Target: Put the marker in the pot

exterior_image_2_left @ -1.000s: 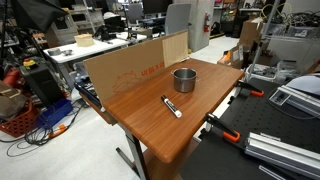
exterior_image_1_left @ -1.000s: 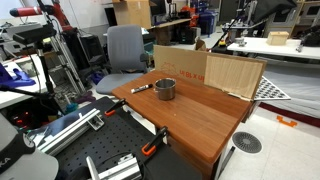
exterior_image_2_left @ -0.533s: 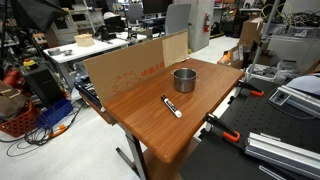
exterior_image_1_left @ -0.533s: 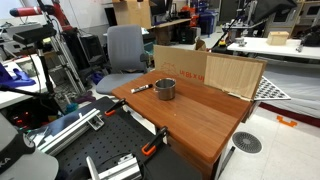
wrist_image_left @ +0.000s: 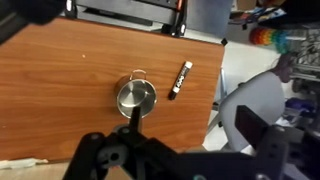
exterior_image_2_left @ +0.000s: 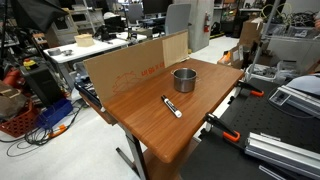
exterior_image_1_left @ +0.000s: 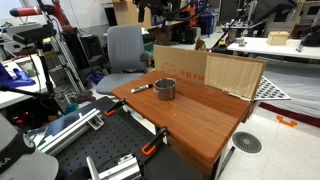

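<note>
The small shiny metal pot [exterior_image_1_left: 164, 89] stands upright on the wooden table [exterior_image_1_left: 200, 120], near the cardboard. The marker [exterior_image_1_left: 141, 88] lies flat on the table beside it, a short gap away. Both show in the other exterior view too: pot [exterior_image_2_left: 184, 79], marker [exterior_image_2_left: 171, 106]. In the wrist view the pot [wrist_image_left: 136, 97] and marker [wrist_image_left: 180, 78] lie far below. My gripper [wrist_image_left: 195, 128] hovers high above the table with its jaws wide apart and empty. A dark shape at the top edge of an exterior view [exterior_image_1_left: 160, 10] seems to be the gripper.
A flattened cardboard box [exterior_image_2_left: 125, 70] stands along the table's far side, also visible in the other exterior view [exterior_image_1_left: 205, 70]. An office chair [exterior_image_1_left: 124, 48] stands off the table's end. Clamps [exterior_image_2_left: 228, 132] grip the edge of the black board beside the table. Metal rails and lab clutter surround the table.
A dark shape has come into the top edge of an exterior view. Pot and marker have not moved.
</note>
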